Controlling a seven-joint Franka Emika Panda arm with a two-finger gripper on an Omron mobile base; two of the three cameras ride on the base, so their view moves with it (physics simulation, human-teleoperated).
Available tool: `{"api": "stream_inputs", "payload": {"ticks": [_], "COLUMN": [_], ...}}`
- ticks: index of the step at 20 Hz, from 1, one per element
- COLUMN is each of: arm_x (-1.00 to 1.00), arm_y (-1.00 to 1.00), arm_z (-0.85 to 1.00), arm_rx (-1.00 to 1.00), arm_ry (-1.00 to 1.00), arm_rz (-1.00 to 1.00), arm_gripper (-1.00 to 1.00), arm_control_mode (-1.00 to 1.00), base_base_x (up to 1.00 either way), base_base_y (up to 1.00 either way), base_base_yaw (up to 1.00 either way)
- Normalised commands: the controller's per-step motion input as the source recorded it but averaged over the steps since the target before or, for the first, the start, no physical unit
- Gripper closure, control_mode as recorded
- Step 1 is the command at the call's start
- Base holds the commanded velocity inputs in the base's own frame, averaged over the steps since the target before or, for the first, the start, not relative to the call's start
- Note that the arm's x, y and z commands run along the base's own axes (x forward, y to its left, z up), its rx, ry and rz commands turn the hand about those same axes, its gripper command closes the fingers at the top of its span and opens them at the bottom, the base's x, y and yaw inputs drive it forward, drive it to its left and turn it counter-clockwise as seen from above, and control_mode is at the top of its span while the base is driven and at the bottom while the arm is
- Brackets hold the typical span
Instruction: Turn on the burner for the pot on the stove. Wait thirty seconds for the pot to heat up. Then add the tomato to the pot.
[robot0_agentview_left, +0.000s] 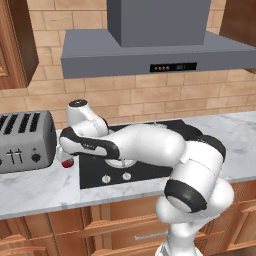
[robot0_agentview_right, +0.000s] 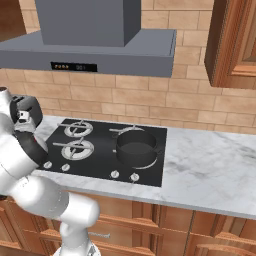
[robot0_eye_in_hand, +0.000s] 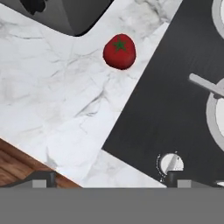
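On marble surface (robot0_eye_in_hand: 65, 109) between toaster (robot0_eye_in_hand: 65, 13) and stove (robot0_eye_in_hand: 175, 100) — tomato (robot0_eye_in_hand: 119, 51) lying free. Gripper (robot0_eye_in_hand: 109, 177) hovering above, fully spread, empty. Likely smooth, soft, roll-prone — pinching gently across widest middle.

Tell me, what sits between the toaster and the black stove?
The tomato, on bare marble counter between the toaster and the stove, in the hand view.

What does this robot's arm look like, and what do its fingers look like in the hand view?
The arm is made of glossy white rounded segments with black bands at the joints and a dark round cap on top. No loose cables show. The fingers are small dark grey blocks.
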Motion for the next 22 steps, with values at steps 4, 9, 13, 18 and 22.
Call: {"api": "stream_inputs", "payload": {"ticks": [4,9,13,18,22], "arm_x": [0.31,0.27,0.31,0.33,0.34], "arm_y": [0.11,0.01,0.1,0.2,0.32], "arm_z": [-0.27,-0.26,-0.26,-0.26,-0.34], "arm_rx": [-0.01,-0.05,-0.02,0.0,0.0], "arm_ry": [0.01,0.0,0.0,0.0,0.01], "arm_rz": [0.0,0.0,0.0,0.0,0.0], "arm_gripper": [-1.0,-1.0,-1.0,-1.0,-1.0], "arm_control_mode": [-1.0,-1.0,-1.0,-1.0,-1.0], "base_base_x": [0.0,0.0,0.0,0.0,0.0], "base_base_y": [0.0,0.0,0.0,0.0,0.0], "base_base_yaw": [0.0,0.0,0.0,0.0,0.0]}}
